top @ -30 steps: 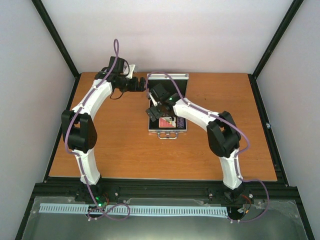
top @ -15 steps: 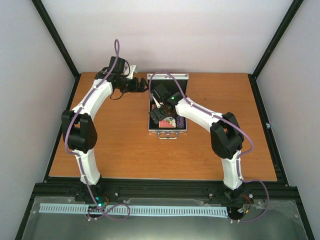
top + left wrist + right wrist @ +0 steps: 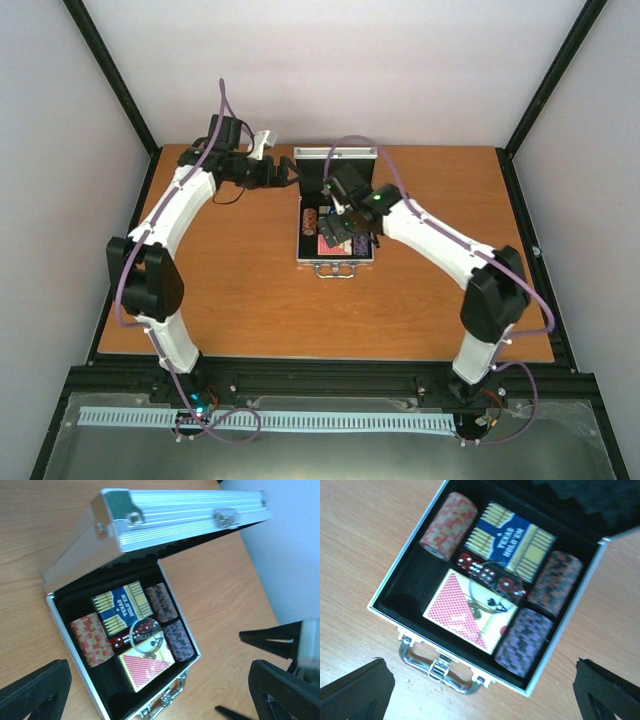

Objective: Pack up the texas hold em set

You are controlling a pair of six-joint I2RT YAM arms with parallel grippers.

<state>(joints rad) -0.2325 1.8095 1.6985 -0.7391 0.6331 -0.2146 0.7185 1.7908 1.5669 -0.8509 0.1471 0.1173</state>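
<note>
Fingers (image 3: 35, 690) of the left gripper (image 3: 160, 680) are seen spread wide at the lower corners of the left wrist view, with nothing clamped between them. Beyond them the case (image 3: 55, 605) is caught open on the table (image 3: 230, 590), its ribbed silver lid (image 3: 185, 510) raised and leaning over the base. Inside the case, chip stacks (image 3: 90, 640), a blue deck (image 3: 122, 607) and a red deck (image 3: 147, 667) are packed, and the clear disc (image 3: 146, 637) is laid across the red deck and the dice (image 3: 120, 640).

Over to the right wrist view: the pads of the right gripper (image 3: 480, 680) are likewise held far apart and empty, and the case is looked straight down into. The handle (image 3: 437, 667) is shown on its near wall. Every compartment but the front-left one appears filled, and only shutting and latching are judged to be left.

The case is judged rigid and smooth, weighted by chips, and likely to skid if shoved sideways. The lid is best taken at its free front edge and pressed down while the base is steadied. The disc lies loose and could be knocked askew.

In the top view, the left arm (image 3: 185, 200) is stretched long, its wrist turned sideways, the gripper placed just left of the lid. The right arm (image 3: 440, 245) is reached in from the right of the case, elbow bent, wrist tipped down over the base.
</note>
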